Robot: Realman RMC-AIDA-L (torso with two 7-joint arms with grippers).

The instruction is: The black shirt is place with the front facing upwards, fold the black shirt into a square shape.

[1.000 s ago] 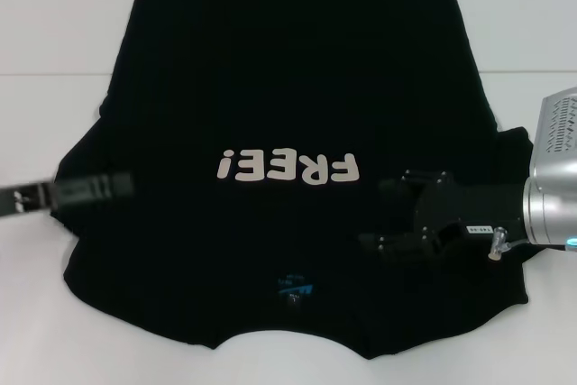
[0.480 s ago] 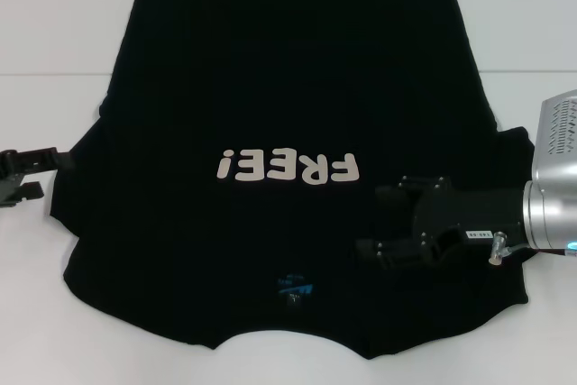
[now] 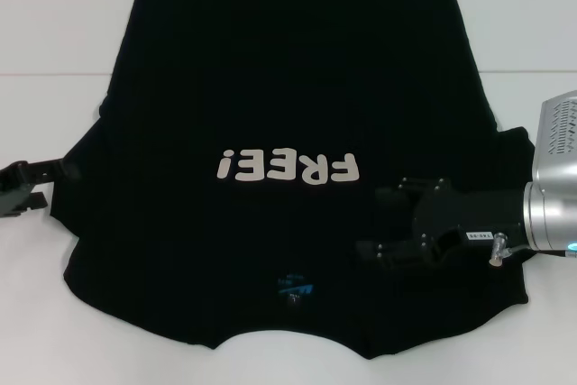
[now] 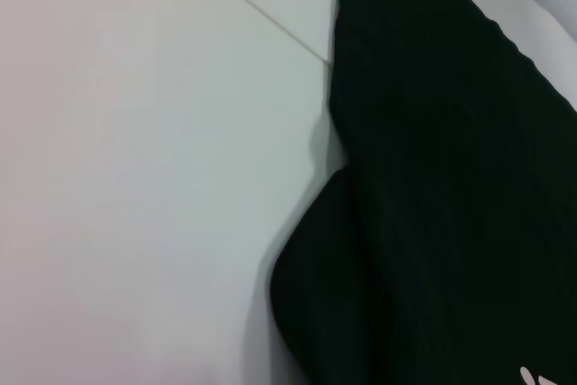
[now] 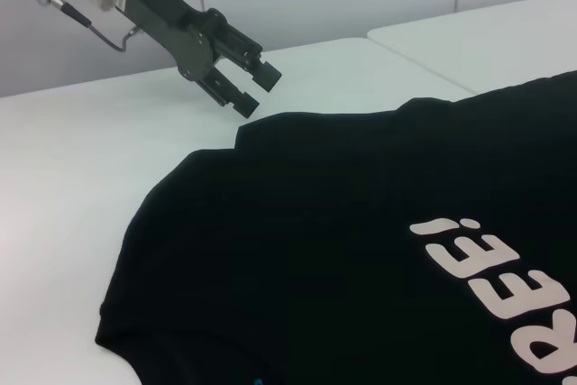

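Note:
The black shirt [image 3: 288, 87] lies flat on the white table [image 3: 54, 24], front up. Its cream "FREE!" lettering [image 3: 288, 167] reads upside down to me, and the blue neck label [image 3: 296, 288] is near my edge. My right gripper [image 3: 371, 220] hovers open over the shirt's right chest area, fingers pointing left. My left gripper [image 3: 54, 183] is at the far left, just off the shirt's left sleeve [image 3: 81, 160], and open. The right wrist view shows the left gripper [image 5: 257, 90] above the bare table beside the shirt [image 5: 361, 250], holding nothing. The left wrist view shows the shirt's sleeve edge [image 4: 361, 268].
A seam line [image 3: 54, 74] crosses the white table behind the shirt's middle. White table [image 4: 135, 178] surrounds the shirt on the left, and a narrow bare strip [image 3: 541, 349] shows at the front right.
My left gripper has drawn back to the left, off the shirt's sleeve, to the picture's edge. The right gripper has stayed in place over the shirt.

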